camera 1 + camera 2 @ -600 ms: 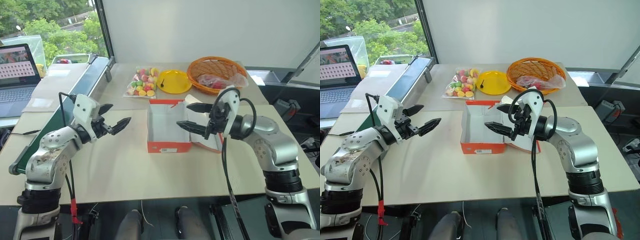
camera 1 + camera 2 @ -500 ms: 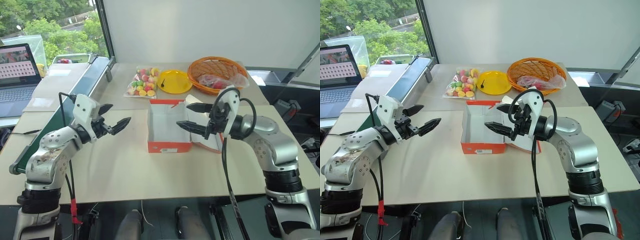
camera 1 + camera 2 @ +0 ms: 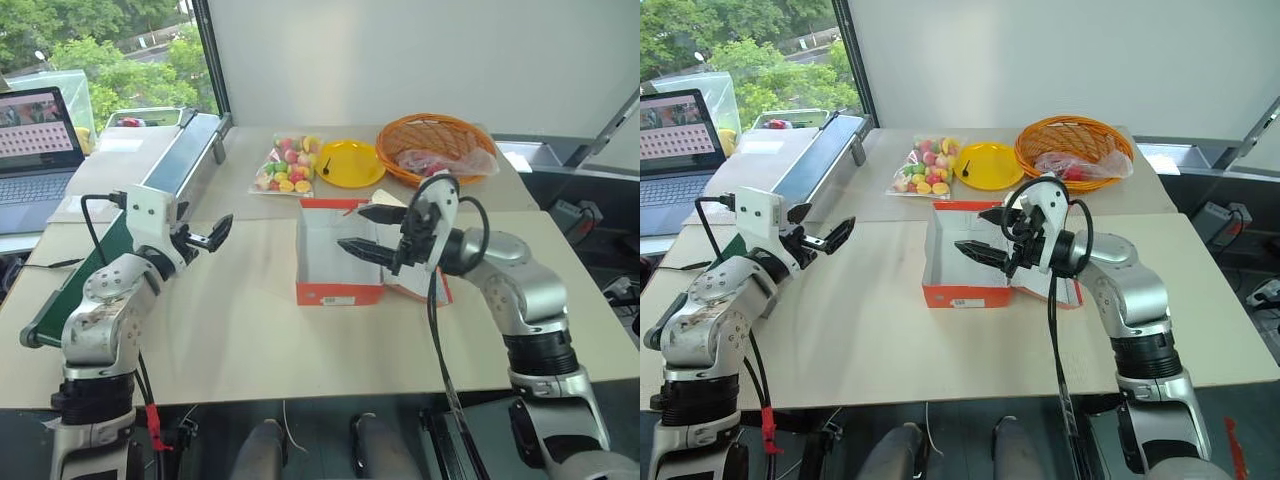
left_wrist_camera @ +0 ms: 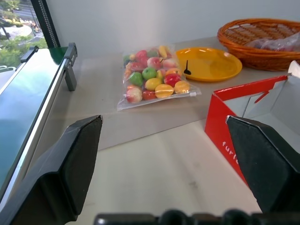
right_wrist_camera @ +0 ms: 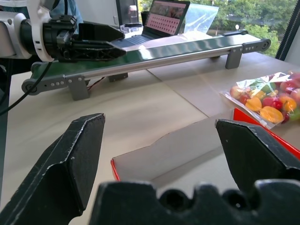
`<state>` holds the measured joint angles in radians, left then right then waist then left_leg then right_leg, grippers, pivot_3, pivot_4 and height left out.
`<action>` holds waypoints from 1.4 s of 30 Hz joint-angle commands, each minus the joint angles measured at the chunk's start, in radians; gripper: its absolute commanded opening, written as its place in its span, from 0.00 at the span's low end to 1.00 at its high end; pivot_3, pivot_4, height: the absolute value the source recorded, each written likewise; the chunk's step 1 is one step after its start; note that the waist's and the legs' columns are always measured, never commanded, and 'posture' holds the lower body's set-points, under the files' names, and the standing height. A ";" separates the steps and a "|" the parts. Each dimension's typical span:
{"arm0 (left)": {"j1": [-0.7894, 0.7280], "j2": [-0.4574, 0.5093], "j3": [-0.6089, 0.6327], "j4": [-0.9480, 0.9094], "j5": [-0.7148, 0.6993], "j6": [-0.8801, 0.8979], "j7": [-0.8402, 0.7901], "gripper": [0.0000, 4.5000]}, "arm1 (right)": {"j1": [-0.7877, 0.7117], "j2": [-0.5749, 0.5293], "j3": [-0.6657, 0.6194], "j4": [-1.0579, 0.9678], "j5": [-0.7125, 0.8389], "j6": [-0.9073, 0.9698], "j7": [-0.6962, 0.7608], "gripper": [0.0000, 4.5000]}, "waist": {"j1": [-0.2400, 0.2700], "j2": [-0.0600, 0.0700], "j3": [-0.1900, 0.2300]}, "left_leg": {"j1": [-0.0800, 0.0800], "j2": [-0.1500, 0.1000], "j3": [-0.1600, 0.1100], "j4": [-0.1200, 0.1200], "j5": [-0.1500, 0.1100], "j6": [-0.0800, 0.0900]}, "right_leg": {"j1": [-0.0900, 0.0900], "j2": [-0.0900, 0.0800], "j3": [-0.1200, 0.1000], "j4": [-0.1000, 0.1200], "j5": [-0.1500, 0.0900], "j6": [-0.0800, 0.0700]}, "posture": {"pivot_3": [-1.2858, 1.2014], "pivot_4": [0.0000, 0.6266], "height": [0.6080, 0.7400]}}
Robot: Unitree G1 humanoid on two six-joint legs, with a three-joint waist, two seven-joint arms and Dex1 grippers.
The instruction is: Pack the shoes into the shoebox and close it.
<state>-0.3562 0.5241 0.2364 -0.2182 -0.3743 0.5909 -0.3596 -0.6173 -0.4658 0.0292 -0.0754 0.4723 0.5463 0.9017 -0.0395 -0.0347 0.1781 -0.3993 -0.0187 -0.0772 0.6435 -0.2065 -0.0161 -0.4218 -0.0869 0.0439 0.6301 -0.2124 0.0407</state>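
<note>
The orange-red shoebox (image 3: 338,290) stands open in the middle of the table, its white inside showing nothing in it. Its lid (image 3: 424,286) lies folded out to the right, under my right forearm. The shoes are out of view. My right gripper (image 3: 362,231) hovers open over the box's right side, pointing left, with nothing between its fingers. My left gripper (image 3: 214,235) is open and empty above the table, well left of the box. The left wrist view looks past its own fingers (image 4: 75,164) to the box's far left corner.
A bag of colourful toy fruit, a yellow plate (image 3: 350,163) and an orange woven basket (image 3: 434,147) sit behind the box. A green conveyor belt (image 3: 165,185) runs along the table's left edge, with a laptop (image 3: 35,140) beyond it.
My right gripper has moved left, further over the open box. My left hand has pulled back to the left and rolled at the wrist. Both stay open.
</note>
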 commanded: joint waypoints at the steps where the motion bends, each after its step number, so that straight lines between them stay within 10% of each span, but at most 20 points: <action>1: -0.012 -0.002 0.023 -0.014 0.034 -0.017 0.050 1.00 | -0.034 0.000 -0.005 -0.006 -0.003 -0.040 0.010 0.98 | 0.000 0.000 0.000 | 0.000 0.000 0.000 0.000 0.000 0.000 | 0.000 0.000 0.000 0.000 0.000 0.000 | 0.52 0.24 1.00; 25: -0.108 -0.040 0.024 0.130 0.117 -0.046 0.152 1.00 | -0.029 0.059 -0.038 0.032 -0.023 -0.128 -0.075 0.98 | -0.001 0.000 0.000 | 0.000 0.000 0.000 0.000 0.000 0.000 | 0.000 0.000 0.000 0.001 0.000 0.000 | 0.52 0.24 1.00; 42: -0.166 0.109 0.065 0.424 0.116 -0.183 -0.034 1.00 | -0.069 0.083 -0.013 0.014 0.004 -0.108 -0.034 0.98 | -0.003 0.000 0.000 | 0.000 0.000 0.000 0.000 0.000 0.000 | -0.001 0.000 0.000 0.001 0.000 0.000 | 0.52 0.24 1.00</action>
<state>-0.4925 0.6070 0.2735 0.1992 -0.2499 0.4588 -0.3634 -0.6533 -0.3866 0.0234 -0.0319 0.4546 0.4467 0.8623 -0.0427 -0.0346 0.1781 -0.3992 -0.0190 -0.0771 0.6434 -0.2065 -0.0162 -0.4228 -0.0871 0.0435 0.6310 -0.2122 0.0405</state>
